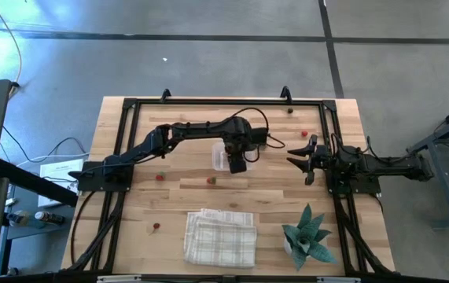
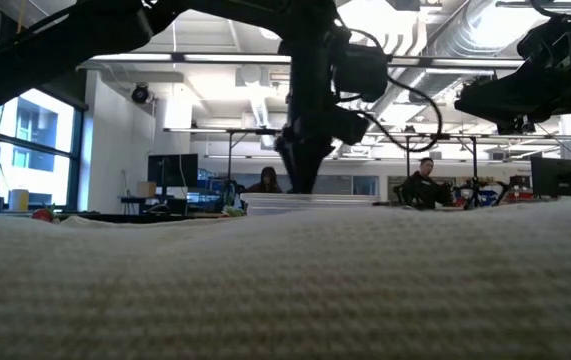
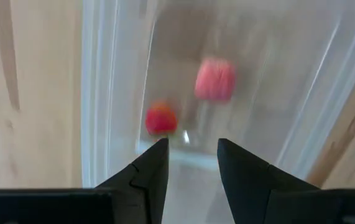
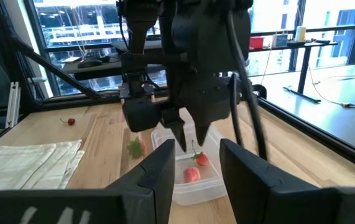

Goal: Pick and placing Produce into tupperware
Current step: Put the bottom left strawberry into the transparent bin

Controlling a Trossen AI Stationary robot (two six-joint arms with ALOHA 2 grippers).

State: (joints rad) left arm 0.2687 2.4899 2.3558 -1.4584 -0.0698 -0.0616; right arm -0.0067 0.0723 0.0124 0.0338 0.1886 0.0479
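Produce lies inside the tupperware beneath the left gripper's narrowly parted, empty claw; lifting carelessly could nudge the light container.

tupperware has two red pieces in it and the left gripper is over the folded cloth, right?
Not quite. The tupperware does hold two red pieces, but the left gripper hangs over the tupperware, not the folded cloth, as the high view shows.

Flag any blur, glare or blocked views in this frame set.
Left wrist view: the produce and tupperware smear with motion blur. Low view: the cloth fills the foreground out of focus, and the arms are backlit silhouettes. High view: glare on the floor at top left. Right wrist view: sharp.
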